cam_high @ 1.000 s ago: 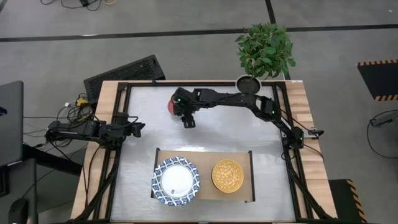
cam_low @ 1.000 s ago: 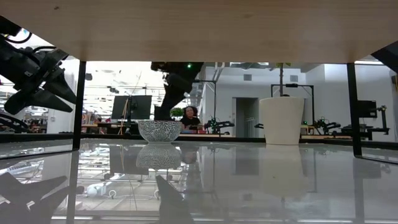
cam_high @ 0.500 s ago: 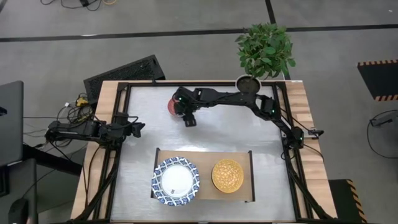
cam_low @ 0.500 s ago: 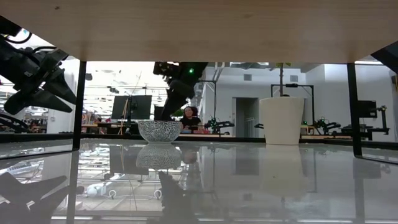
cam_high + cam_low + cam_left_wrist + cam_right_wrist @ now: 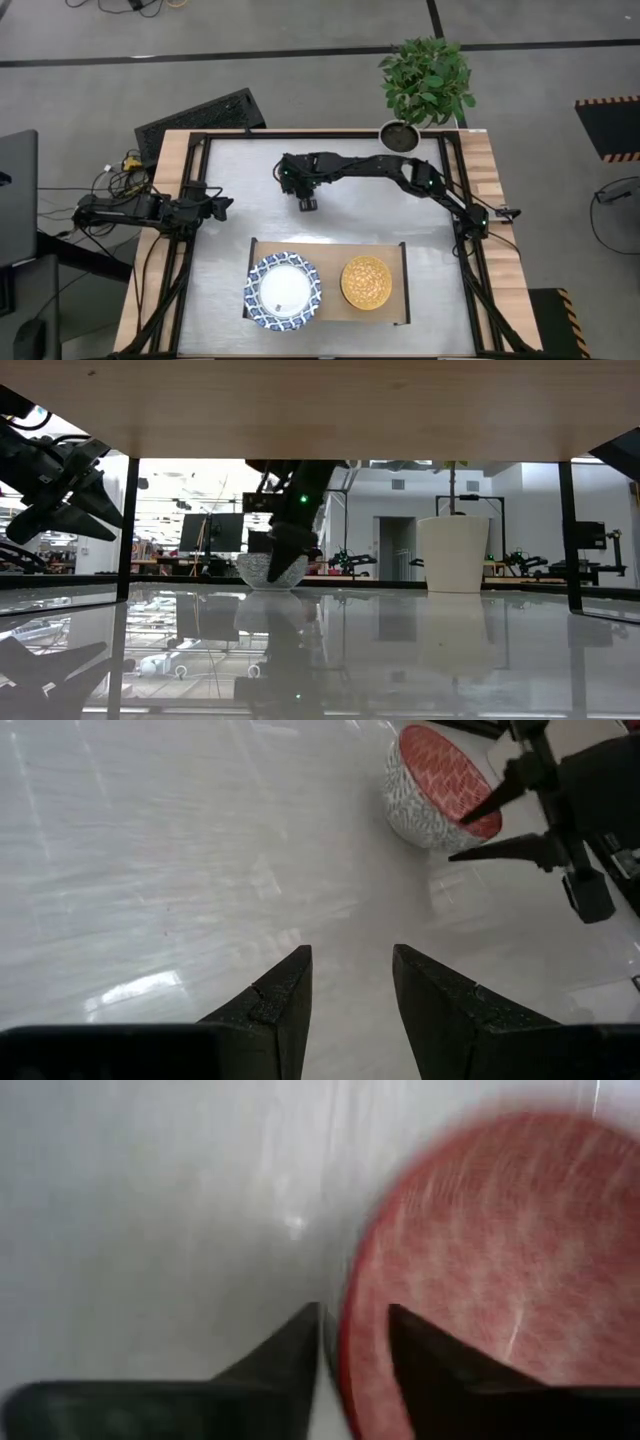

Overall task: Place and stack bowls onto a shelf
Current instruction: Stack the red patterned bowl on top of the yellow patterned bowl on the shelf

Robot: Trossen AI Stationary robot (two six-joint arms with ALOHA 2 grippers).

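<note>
Lowered now, right pincer (image 5: 352, 1342) straddles red bowl (image 5: 480, 1250) rim (glossy table (image 5: 400, 215)).

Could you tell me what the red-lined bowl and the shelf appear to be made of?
Red-lined bowl: likely glazed ceramic, judging by its printed red inside and speckled white outside. Shelf: light wood board, matte with visible grain, on thin black end frames that look like metal.

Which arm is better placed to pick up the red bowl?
Right. The right gripper already straddles the red bowl rim, fingers open. The left gripper waits at the table's left edge.
</note>
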